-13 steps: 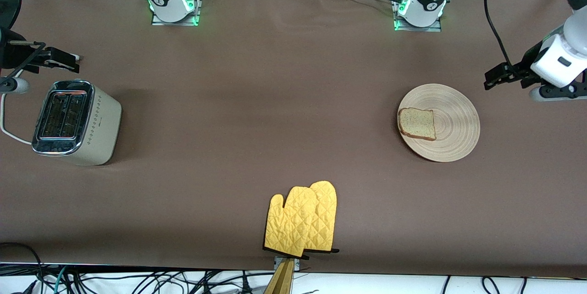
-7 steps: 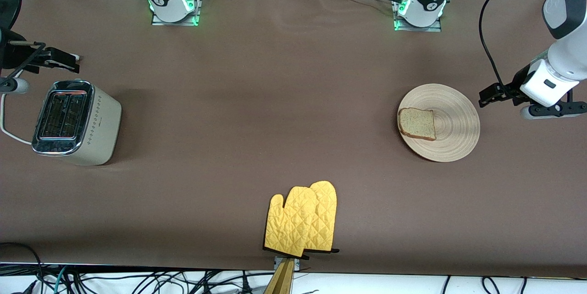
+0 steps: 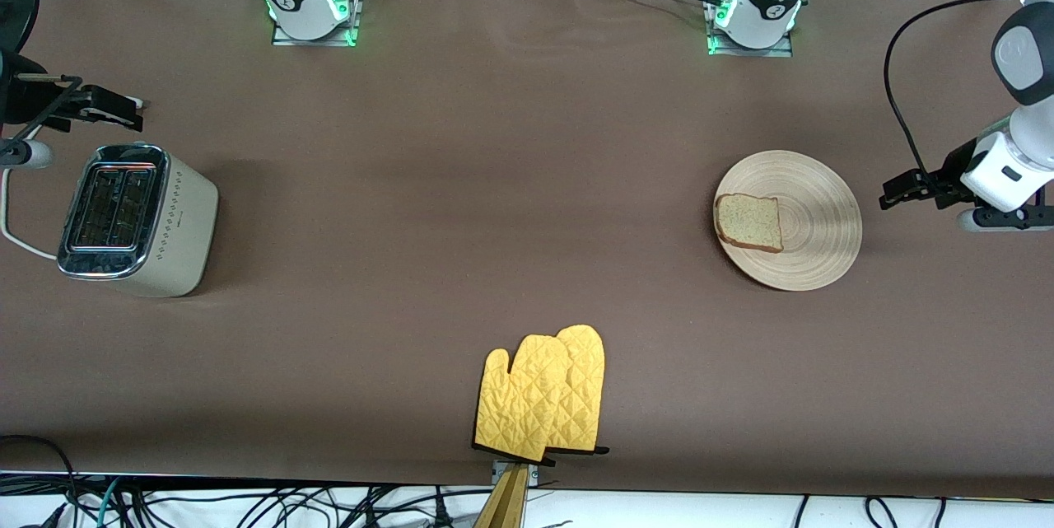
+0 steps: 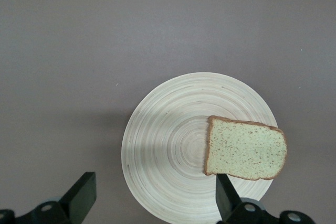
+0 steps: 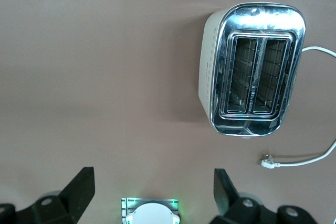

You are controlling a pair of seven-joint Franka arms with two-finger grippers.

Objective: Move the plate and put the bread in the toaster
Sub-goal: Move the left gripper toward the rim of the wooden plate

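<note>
The light wooden plate lies on the brown table toward the left arm's end. The bread lies flat on it, on the side toward the table's middle. My left gripper hangs open and empty just outside the plate's rim at the left arm's end. In the left wrist view the plate shows ahead of its fingers, the bread beyond the right finger's tip. The toaster stands at the right arm's end, slots up and empty. My right gripper waits open above the table beside it; the right wrist view shows the toaster.
Two yellow oven mitts lie near the table's front edge at the middle. The toaster's white cord trails off at the right arm's end. The arm bases stand along the table's edge farthest from the front camera.
My left gripper has come down and toward the front camera beside the plate, then drawn slightly away from its rim. The right arm, plate, bread and toaster have not moved.
</note>
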